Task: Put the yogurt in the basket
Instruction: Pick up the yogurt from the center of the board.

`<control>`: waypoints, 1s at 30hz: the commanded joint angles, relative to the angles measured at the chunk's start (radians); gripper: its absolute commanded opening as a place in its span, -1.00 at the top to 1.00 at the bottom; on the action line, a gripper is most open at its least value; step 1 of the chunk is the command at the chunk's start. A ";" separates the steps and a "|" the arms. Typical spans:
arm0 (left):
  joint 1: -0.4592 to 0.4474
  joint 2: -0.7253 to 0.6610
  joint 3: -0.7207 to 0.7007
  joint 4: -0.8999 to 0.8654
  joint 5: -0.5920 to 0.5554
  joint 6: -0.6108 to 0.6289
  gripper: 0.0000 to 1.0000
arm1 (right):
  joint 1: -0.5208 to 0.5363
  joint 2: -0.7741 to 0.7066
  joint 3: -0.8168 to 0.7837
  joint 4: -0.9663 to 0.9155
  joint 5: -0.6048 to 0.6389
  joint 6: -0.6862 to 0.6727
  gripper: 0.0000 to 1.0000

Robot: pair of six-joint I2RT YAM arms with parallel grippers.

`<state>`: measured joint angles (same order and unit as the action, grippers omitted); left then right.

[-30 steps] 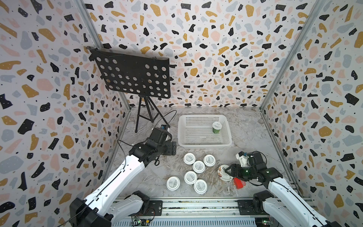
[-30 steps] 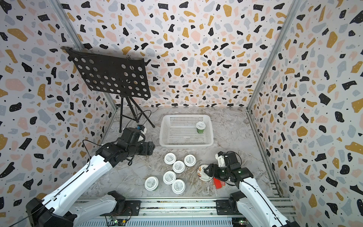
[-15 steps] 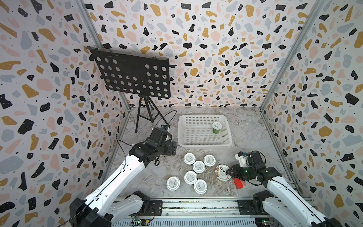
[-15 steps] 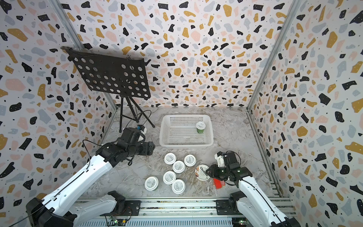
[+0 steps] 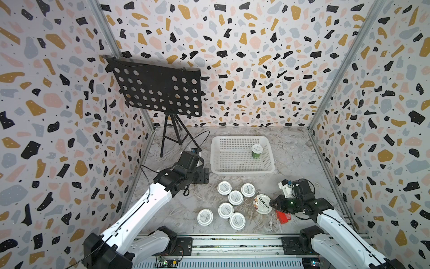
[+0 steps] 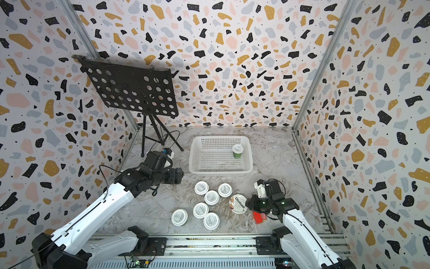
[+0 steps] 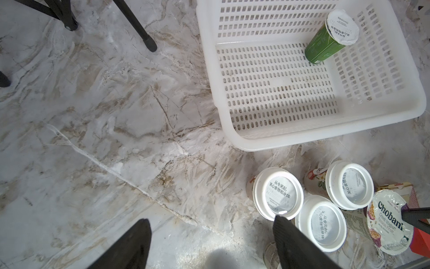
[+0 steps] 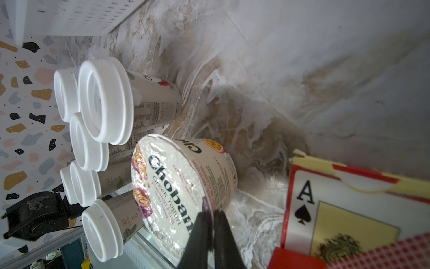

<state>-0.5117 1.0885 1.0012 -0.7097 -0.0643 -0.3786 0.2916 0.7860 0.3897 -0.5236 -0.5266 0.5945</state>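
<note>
Right wrist: card box (image 8: 349, 209) beside Chobani cup (image 8: 172, 186)

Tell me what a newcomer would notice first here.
A huddle of six white-lidded cups sits before the white basket, inside which one green cup stands alone. Beside the huddle, the right gripper pinches the rim of the Chobani cup. A black perforated music stand looms at the back left.
</note>
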 commanded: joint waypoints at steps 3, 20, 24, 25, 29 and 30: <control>-0.002 0.002 -0.004 0.026 0.000 -0.003 -0.72 | -0.006 -0.040 0.023 -0.028 0.006 -0.004 0.87; -0.004 0.003 -0.001 0.030 0.010 -0.008 -0.72 | -0.006 -0.139 0.285 -0.271 0.114 -0.024 0.78; -0.004 0.000 -0.001 0.030 0.012 -0.007 -0.72 | -0.006 -0.057 0.381 -0.268 0.112 -0.051 0.78; -0.002 -0.001 -0.001 0.030 0.011 -0.008 -0.72 | -0.006 -0.028 0.410 -0.264 0.115 -0.063 0.77; -0.002 -0.003 0.000 0.031 0.005 -0.006 -0.73 | -0.008 0.095 0.535 -0.231 0.123 -0.105 0.77; -0.002 -0.002 0.000 0.033 0.003 -0.005 -0.73 | -0.008 0.135 0.563 -0.214 0.117 -0.113 0.76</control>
<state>-0.5117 1.0904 1.0012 -0.7090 -0.0605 -0.3817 0.2874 0.8570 0.8768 -0.7555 -0.4191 0.5297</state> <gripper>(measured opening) 0.863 0.119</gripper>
